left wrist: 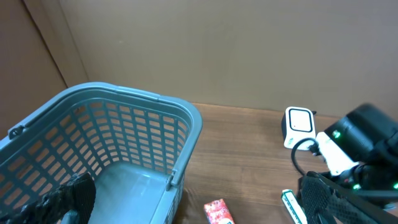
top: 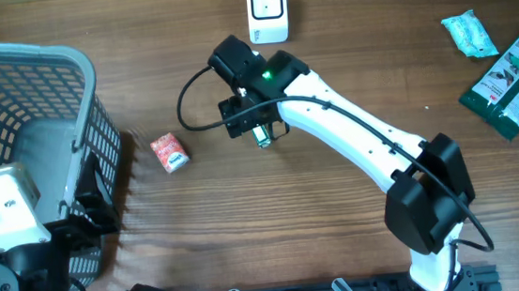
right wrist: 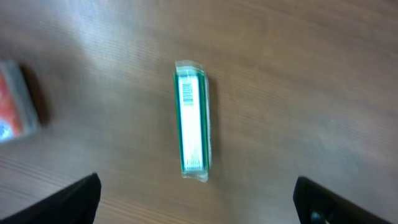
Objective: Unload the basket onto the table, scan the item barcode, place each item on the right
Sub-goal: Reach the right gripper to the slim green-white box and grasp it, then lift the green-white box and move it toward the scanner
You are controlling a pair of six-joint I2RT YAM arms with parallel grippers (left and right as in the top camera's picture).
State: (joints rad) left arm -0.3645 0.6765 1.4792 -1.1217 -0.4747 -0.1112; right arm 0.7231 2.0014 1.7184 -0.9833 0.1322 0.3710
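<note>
Right end effector (right wrist: pixel 196 185) spread wide, poised above green packet (right wrist: pixel 193 121), nothing pinched. Packet lies loose on surface (right wrist: pixel 311 74), about midway between left and right edges, nearer far edge. Barcode (right wrist: pixel 188 93) faces up at one end. Scanner (top: pixel 267 11) stands at far edge, near packet. Left end effector (left wrist: pixel 200 198) spread too, by basket (left wrist: pixel 124 106) at left edge.

Advice: descend centred, pinch long sides below barcode, lift, turn barcode squarely toward scanner, hold steady. Keep clear of red box (top: pixel 170 153).
</note>
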